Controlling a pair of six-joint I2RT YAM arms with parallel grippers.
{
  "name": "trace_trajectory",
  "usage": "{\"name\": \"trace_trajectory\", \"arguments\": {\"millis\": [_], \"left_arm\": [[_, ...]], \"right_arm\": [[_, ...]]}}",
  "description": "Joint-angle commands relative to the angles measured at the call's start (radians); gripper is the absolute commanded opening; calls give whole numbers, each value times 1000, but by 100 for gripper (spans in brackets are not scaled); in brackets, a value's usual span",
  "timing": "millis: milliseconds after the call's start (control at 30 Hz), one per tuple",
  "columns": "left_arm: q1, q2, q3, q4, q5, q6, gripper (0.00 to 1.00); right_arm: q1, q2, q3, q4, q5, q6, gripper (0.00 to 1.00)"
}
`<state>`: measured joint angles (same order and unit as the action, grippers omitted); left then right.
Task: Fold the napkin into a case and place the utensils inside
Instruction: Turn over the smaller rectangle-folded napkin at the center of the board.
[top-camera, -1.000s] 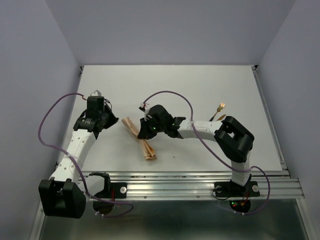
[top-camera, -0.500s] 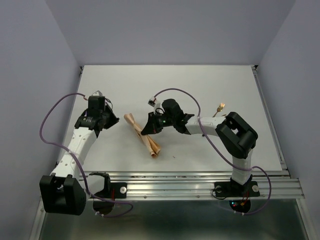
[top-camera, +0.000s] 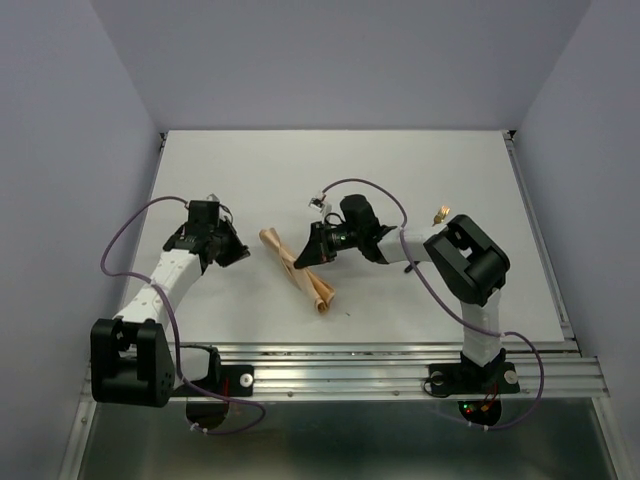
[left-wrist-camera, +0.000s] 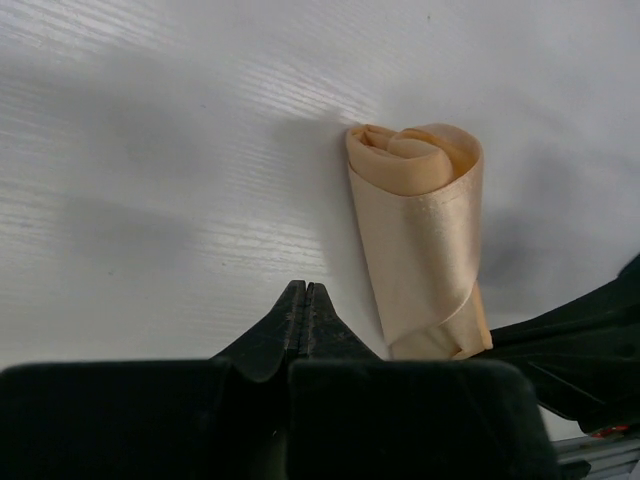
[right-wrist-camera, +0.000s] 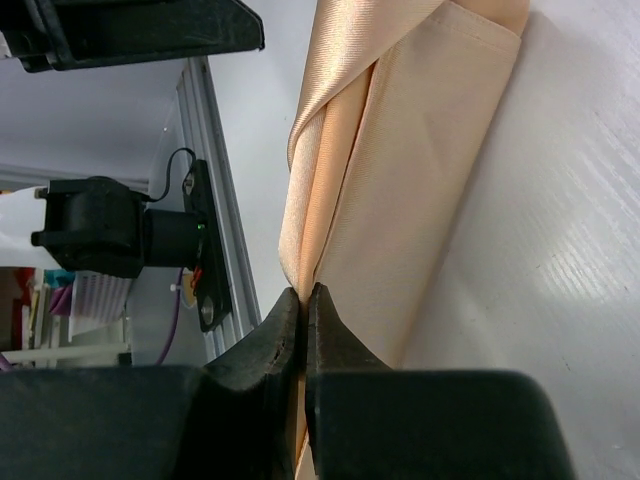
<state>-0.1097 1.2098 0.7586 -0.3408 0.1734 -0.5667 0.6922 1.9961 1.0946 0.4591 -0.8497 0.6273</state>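
Satiny peach napkin (top-camera: 290, 266), loosely rolled, left fingers (left-wrist-camera: 285, 335) together, right fingers (right-wrist-camera: 335, 345) seemingly pinching its edge.

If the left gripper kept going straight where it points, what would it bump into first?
Probably the table: the shut left gripper aims just beside the rolled napkin, not at it. It could brush the cloth; depth is unclear.

- White table (top-camera: 400, 180) with a faint wood-grain texture, filling the middle of the scene.
- Pale lavender walls: back wall (top-camera: 330, 60) at the far side, left wall (top-camera: 60, 150) and right wall (top-camera: 600, 150) enclosing the table.
- Slotted aluminium rail (top-camera: 350, 365) running left to right along the table's near edge.
- Narrow metal strip (top-camera: 540, 240) along the table's right edge.
- Tiny dark speck (top-camera: 347, 316) on the table, near the rail.
- Grey metal sheet (top-camera: 350, 440) nearest, below the rail.
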Motion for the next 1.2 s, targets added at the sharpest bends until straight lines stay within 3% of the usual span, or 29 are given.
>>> {"name": "trace_trajectory", "arguments": {"millis": [0, 1167], "left_arm": [[-2, 2, 5, 71, 37, 1, 0], [-127, 296, 165, 207, 118, -21, 0]], "right_arm": [[-16, 27, -10, 82, -86, 3, 1], [-82, 99, 7, 82, -157, 11, 1]]}}
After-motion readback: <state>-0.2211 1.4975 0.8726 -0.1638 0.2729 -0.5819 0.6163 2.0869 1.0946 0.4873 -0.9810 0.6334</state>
